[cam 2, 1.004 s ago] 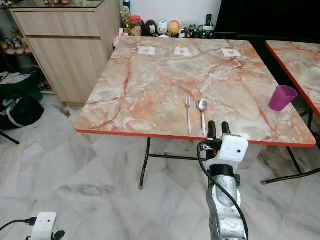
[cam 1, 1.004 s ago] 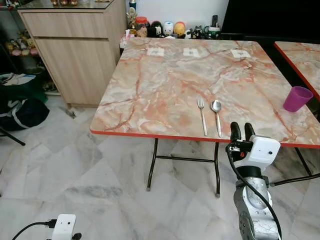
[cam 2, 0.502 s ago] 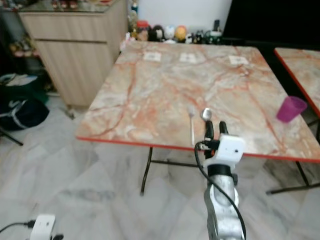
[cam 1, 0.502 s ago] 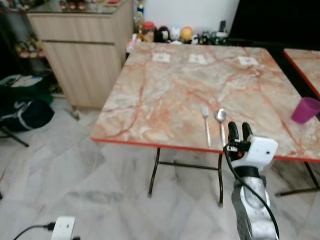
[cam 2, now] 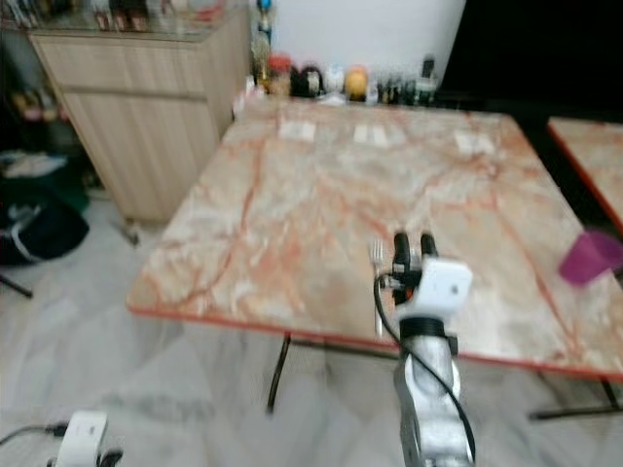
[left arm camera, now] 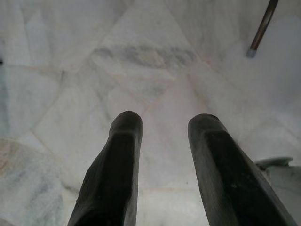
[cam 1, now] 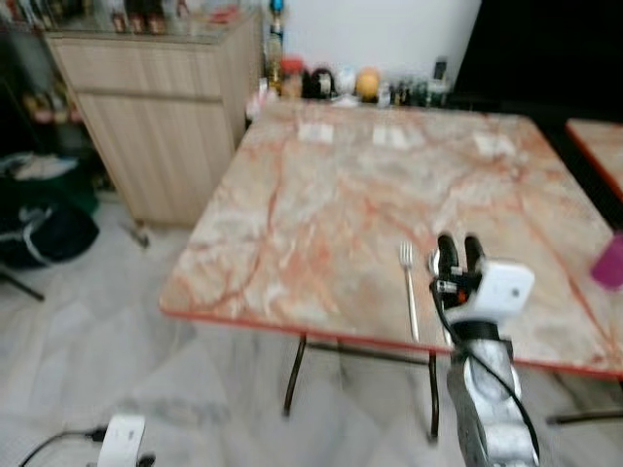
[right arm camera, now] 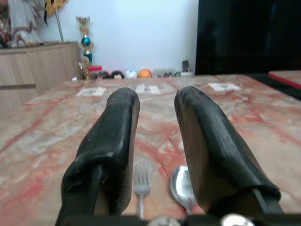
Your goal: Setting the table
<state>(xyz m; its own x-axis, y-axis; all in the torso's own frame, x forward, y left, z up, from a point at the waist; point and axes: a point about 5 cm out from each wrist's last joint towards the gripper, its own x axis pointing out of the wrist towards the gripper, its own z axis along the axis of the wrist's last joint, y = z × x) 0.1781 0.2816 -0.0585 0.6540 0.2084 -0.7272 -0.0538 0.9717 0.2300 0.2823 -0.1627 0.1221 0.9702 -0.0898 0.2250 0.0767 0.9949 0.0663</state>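
Right gripper (cam 1: pixel 458 247): jaws parted, empty, held above the near edge of the orange-veined marble desk (cam 1: pixel 321 214). Silver metal fork (cam 1: pixel 410 292) and silver spoon (right arm camera: pixel 182 187) are laid just beyond. Left gripper (left arm camera: pixel 164 123): jaws parted over the floor.

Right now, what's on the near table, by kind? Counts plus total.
Fork: 1
Spoon: 1
Purple cup: 1
White cards along the far edge: 3
Total: 6
The right hand is raised over the spoon, fingers open, holding nothing.
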